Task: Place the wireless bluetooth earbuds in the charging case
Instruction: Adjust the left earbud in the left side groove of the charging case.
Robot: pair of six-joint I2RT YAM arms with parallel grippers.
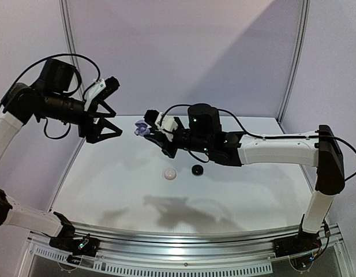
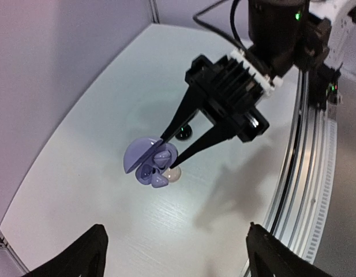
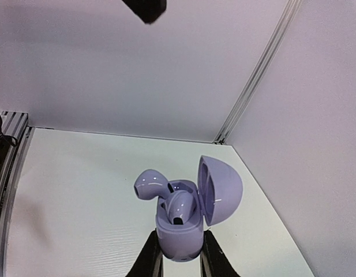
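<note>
1. A slotted metal rail runs along the near edge, and both arm bases are bolted onto it.
2. Beyond the rail lies the surface, white with a faint grain and curved along its near edge. The arms' shadows fall across its middle.
3. Further in, a white puck and a black puck rest on the surface. They are near each other but apart, below the right arm's wrist.
4. Above them and clear of the surface, the right end effector is clamped on the base of a lavender case, with one finger on each side. The lid stands hinged open, to the right in the right wrist view.
5. The buds are lavender too, and both are at the open case. One sits down in its well. The other leans out to the left, with its rounded head above the rim.
6. The left end effector faces the case from the left, near it but not touching. Its fingers are spread wide with nothing between them.
7. Small green lights glow on the right arm's black wrist housing.
8. Farthest back stand plain pale walls with a lilac tint, joined by slim metal posts.
</note>
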